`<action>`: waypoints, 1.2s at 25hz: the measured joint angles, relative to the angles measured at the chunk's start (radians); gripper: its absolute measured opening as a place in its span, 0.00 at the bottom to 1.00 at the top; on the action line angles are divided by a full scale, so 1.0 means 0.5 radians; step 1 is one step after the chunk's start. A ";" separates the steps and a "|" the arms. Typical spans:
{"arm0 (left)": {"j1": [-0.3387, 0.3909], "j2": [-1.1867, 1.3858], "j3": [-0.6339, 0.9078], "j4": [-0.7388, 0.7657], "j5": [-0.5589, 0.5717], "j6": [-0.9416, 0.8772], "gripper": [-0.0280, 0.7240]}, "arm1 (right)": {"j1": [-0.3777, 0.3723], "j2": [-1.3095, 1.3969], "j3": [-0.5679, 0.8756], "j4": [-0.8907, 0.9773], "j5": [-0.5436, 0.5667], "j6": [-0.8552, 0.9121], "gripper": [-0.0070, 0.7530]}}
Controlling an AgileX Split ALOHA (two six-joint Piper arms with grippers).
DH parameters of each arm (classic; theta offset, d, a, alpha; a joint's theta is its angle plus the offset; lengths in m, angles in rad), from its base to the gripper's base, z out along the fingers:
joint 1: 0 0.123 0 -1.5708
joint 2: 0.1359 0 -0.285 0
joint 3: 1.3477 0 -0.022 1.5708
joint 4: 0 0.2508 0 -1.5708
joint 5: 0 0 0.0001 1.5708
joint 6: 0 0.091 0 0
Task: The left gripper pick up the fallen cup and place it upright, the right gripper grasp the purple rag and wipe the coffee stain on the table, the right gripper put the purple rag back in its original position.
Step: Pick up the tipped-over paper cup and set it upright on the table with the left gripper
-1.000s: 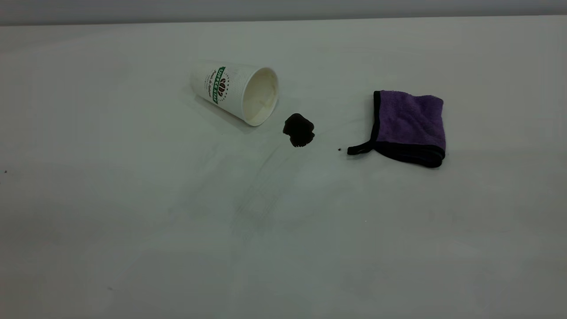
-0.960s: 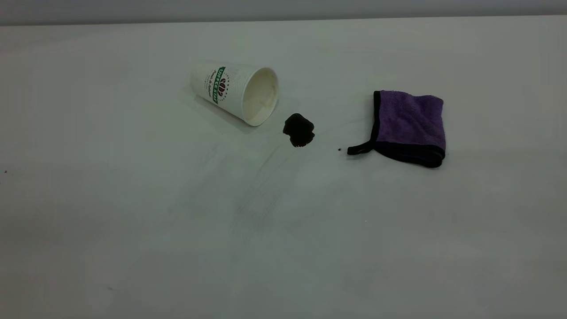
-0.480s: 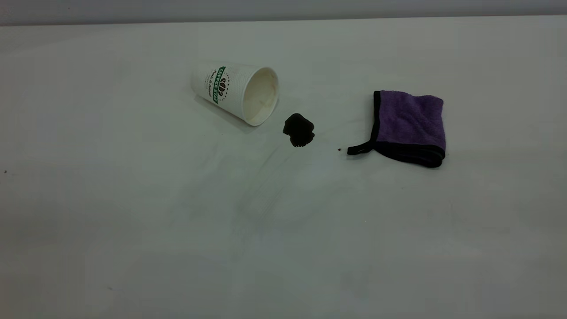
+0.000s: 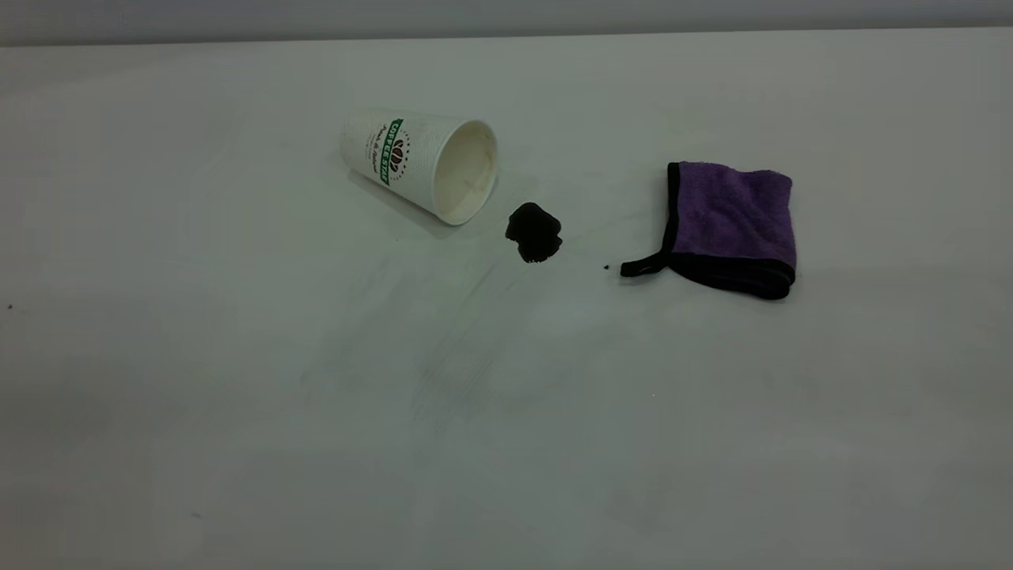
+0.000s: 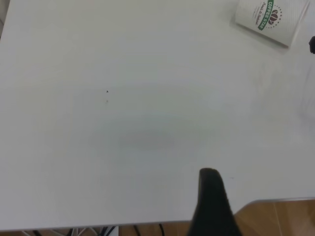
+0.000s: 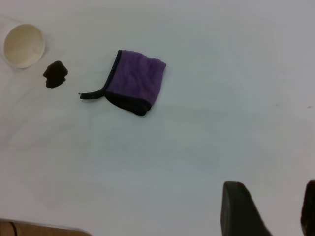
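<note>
On the white matte counter (image 4: 237,356), with its faint grey smears, you have one of each task item.

The white ribbed paper cup (image 4: 419,162) lies on its side. Its round mouth shows the cream lining, and the green-and-brown bean logo sits on its wall.

Just beside the mouth, but apart from it, is a single glossy black-brown coffee stain (image 4: 534,232). It is an irregular blob, narrower than the cup's mouth.

A tiny dark speck (image 4: 606,267) sits between the stain and the rag.

The small purple terry rag (image 4: 732,222) lies folded flat, well apart from the cup. It has black edging, and its one black strap loop (image 4: 643,267) trails toward the stain.

Your left gripper (image 5: 210,196) hangs above bare counter near the counter's edge, far from the cup. Only one black part of it shows, so you cannot tell how its jaws stand.

Your right gripper (image 6: 275,211) hangs over bare counter, well clear of the rag. Its jaws are spread and hold nothing.

Neither arm shows in the exterior view.
</note>
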 joint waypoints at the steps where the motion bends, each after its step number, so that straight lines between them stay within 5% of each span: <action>1: 0.000 0.000 0.000 0.000 0.000 0.000 0.81 | 0.000 0.000 0.000 0.000 0.000 0.000 0.46; 13: 0.000 0.019 -0.005 -0.001 0.002 0.000 0.81 | 0.000 0.000 0.000 0.000 0.000 0.000 0.46; 19: 0.000 0.528 -0.131 -0.008 -0.008 0.000 0.83 | 0.000 0.000 0.000 0.000 0.000 0.000 0.46; 30: 0.000 1.889 -0.446 -0.477 -0.724 0.365 0.82 | 0.000 0.000 0.000 0.000 0.000 0.000 0.46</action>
